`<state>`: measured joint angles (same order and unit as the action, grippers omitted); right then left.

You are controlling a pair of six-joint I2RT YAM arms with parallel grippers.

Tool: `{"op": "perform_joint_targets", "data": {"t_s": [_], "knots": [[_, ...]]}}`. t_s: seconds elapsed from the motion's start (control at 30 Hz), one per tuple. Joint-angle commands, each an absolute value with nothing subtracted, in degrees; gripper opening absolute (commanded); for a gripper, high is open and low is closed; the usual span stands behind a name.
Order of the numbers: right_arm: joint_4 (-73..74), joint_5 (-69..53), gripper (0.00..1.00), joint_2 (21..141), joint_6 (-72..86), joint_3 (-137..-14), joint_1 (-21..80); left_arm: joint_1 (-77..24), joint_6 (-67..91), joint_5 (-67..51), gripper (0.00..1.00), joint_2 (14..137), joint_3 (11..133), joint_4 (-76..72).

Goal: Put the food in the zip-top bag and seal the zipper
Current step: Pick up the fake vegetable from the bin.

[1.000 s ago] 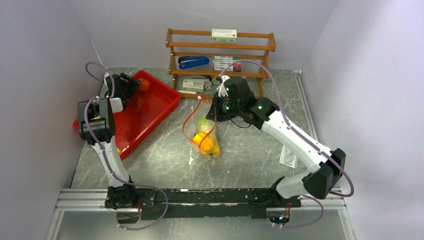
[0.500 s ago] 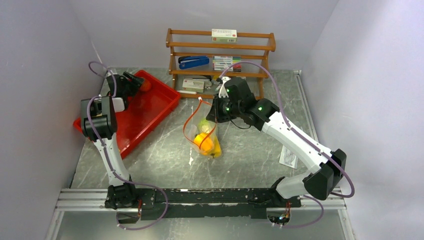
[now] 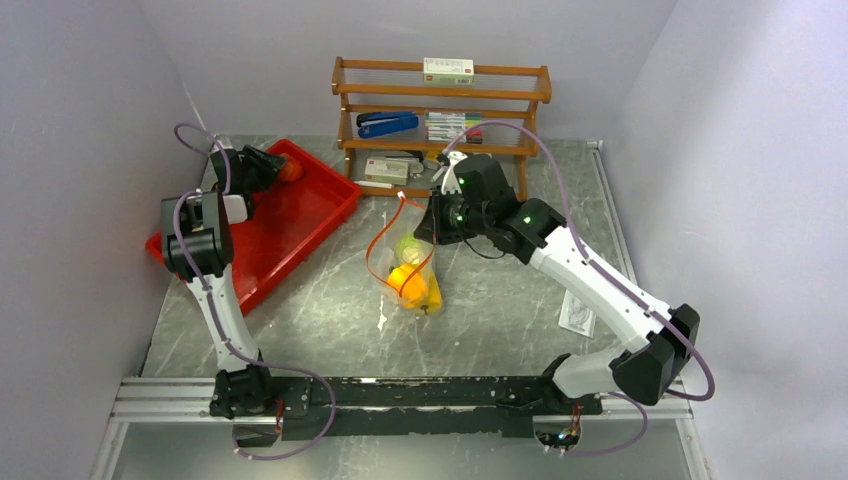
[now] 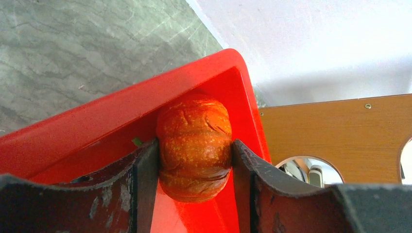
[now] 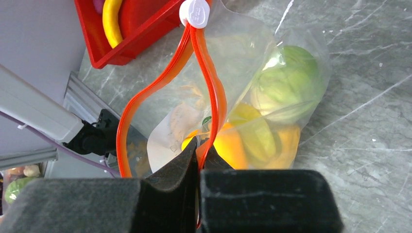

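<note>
**Orange Piece Gripped in the Tray Corner, Bag Held by Its Zipper**

In the upper left of the overhead view, the left fingers (image 3: pixel 270 168) reach into the far corner of the red tray (image 3: pixel 300 215). The left wrist view shows these fingers (image 4: pixel 194 160) set narrow around a wrinkled orange toy vegetable (image 4: pixel 194 145), one pad pressed to each of its sides. The vegetable is tucked against the tray's corner wall (image 4: pixel 97 126). The wooden shelf (image 4: pixel 340 131) fills the right side of that view.

The zip-top bag (image 3: pixel 405 265) lies on the counter (image 3: pixel 500 310) near the middle of the overhead view, between the tray and the right arm. The right fingers (image 3: pixel 432 228) are at its upper edge. In the right wrist view they (image 5: pixel 199 155) are closed tight on the red-orange zipper (image 5: pixel 145 92), pinching one side of the strip. The other side bows away, so the mouth gapes in a long loop. A white slider (image 5: pixel 194 12) sits at the far end of the strip, at the top of that frame.

Inside the clear bag (image 5: pixel 233 63) are a green round fruit (image 5: pixel 286 82) and yellow and orange pieces (image 5: pixel 243 141) bunched below it. A white label patch (image 5: pixel 170 131) shows through the plastic. A yellow banana (image 5: pixel 109 19) lies in the tray at the upper left of the right wrist view.
</note>
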<state>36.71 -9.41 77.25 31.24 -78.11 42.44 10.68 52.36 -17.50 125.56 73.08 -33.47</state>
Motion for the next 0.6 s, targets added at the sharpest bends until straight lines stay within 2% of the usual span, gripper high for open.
{"op": "perform_joint_targets", "data": {"t_s": [0.0, 0.13, 0.57], "knots": [[34.5, -8.7, 0.0, 75.0, 31.4, -78.1, 42.6, 10.5, 51.1, -20.4, 0.44, 123.3, 72.8, -32.0], [34.4, -8.4, 0.0, 74.5, 31.2, -77.5, 42.7, 10.5, 50.9, -19.7, 0.41, 121.3, 71.8, -28.8], [34.4, -8.0, 0.0, 74.5, 29.9, -76.4, 42.7, 10.5, 46.3, -16.0, 0.39, 108.2, 65.8, -18.7]]}}
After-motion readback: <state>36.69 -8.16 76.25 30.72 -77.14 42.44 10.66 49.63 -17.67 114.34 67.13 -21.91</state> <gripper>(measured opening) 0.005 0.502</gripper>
